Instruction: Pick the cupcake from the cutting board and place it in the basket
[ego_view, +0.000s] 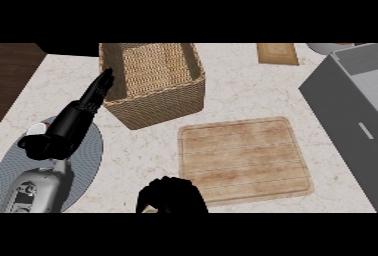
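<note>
The basket (159, 107) is being shown, woven floor exposed. The left hand (77, 117) is being held flat beside it; the right hand's (171, 195) grasp cannot be told.

Left hand (71, 121) straight-fingered, pointing up; right hand (171, 195), lower edge, seems curled round the hidden cupcake.

A single view looks from the robot's head steeply down onto the worktop (244, 85), set close: the cutting board (244, 160) fills the lower middle. The basket (159, 107) lies past the board's far left corner, toward the upper edge. The left hand (83, 114) and right hand (174, 197) show left of the board, their arms crossing the lower edge, nearest the camera.
</note>
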